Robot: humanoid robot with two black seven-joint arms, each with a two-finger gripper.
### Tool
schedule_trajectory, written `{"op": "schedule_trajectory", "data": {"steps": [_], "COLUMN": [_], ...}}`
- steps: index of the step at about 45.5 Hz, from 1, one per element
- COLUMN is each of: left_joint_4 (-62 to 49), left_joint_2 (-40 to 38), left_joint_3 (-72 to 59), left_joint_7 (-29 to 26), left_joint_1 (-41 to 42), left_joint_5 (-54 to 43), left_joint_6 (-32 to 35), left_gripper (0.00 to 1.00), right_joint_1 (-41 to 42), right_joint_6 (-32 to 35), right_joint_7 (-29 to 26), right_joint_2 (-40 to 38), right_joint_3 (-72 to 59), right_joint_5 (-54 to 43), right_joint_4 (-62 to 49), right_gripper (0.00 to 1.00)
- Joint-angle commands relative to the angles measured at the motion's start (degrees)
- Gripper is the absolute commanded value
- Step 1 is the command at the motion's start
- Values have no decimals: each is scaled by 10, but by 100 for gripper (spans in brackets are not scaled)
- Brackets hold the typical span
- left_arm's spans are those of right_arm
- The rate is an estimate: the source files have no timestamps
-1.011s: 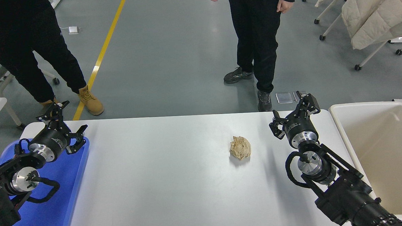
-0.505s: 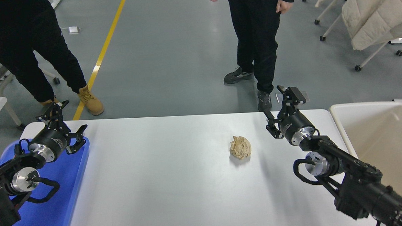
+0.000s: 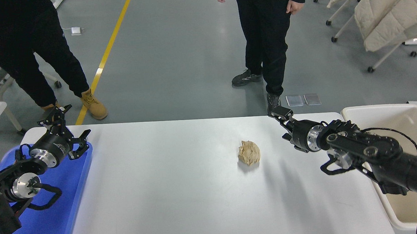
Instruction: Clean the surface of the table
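Observation:
The table surface (image 3: 169,183) is a wide white top. One crumpled brown paper ball (image 3: 249,152) lies on it, right of centre. My right gripper (image 3: 281,124) hovers near the far edge, up and to the right of the ball and apart from it. It points left, open, with nothing between its fingers, and its arm stretches in from the right over the bin. My left gripper (image 3: 69,126) is parked open and empty over the far end of the blue tray (image 3: 56,217).
A cream bin (image 3: 405,128) stands against the table's right end, under my right arm. Two people stand beyond the far edge, one (image 3: 268,39) behind the ball and one (image 3: 30,51) at the far left. Chairs draped with cream coats (image 3: 385,11) are at the upper right.
My right arm has swung out and lowered, so it now lies across the bin. Its gripper has turned to point left and shifted slightly left. The ball and left arm have not moved.

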Motion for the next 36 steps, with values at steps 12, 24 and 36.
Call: {"op": "schedule_trajectory", "data": {"steps": [12, 24, 36], "left_joint_4": [0, 0, 0], "left_joint_2": [0, 0, 0], "left_joint_3": [0, 0, 0], "left_joint_7": [0, 0, 0], "left_joint_1": [0, 1, 1], "left_joint_5": [0, 0, 0], "left_joint_6": [0, 0, 0], "left_gripper": [100, 100, 100], "right_joint_1": [50, 32, 23], "right_joint_6": [30, 30, 32], "right_joint_7": [-100, -100, -100], "right_joint_2": [108, 187, 187], "right_joint_3": [-61, -102, -120], "right_joint_5": [17, 7, 7], "right_joint_4": [-21, -115, -164], "right_gripper": [100, 100, 100]}}
